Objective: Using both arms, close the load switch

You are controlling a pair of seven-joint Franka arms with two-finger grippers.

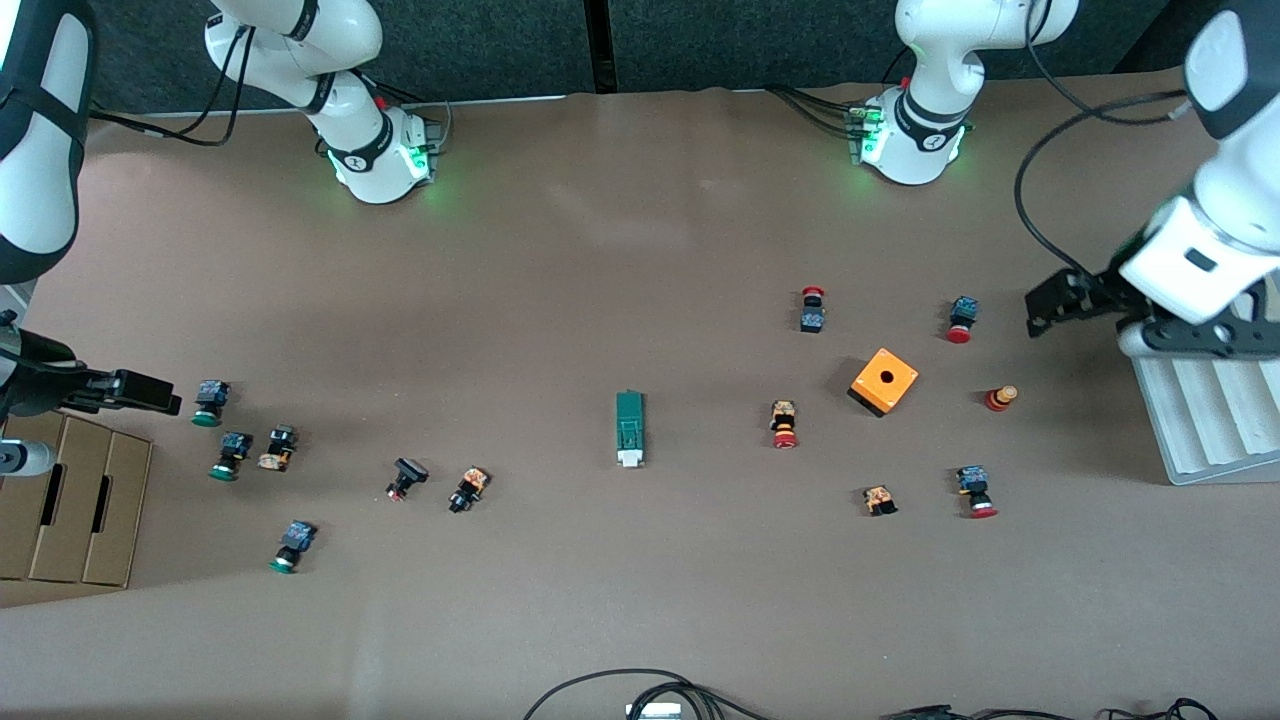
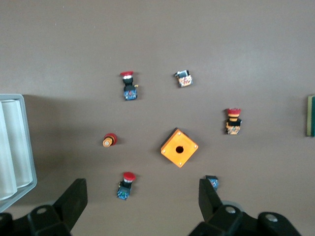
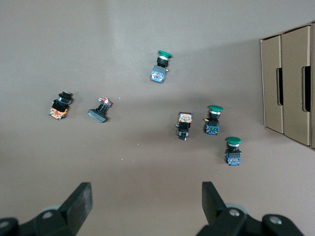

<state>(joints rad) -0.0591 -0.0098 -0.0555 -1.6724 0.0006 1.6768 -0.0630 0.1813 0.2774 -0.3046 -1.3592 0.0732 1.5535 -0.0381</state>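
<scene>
Fingers of the left gripper (image 2: 140, 199) and right gripper (image 3: 146, 202) are spread wide, empty, at the table's ends. Nothing is begun: the load switch (image 1: 629, 428) lies untouched mid-table.

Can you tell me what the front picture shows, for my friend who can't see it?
A green load switch with a white end lies alone mid-table, untouched. The left gripper and right gripper, both open, hang at their own ends of the table. Small push buttons lie scattered, with an orange box toward the left arm's end.
</scene>
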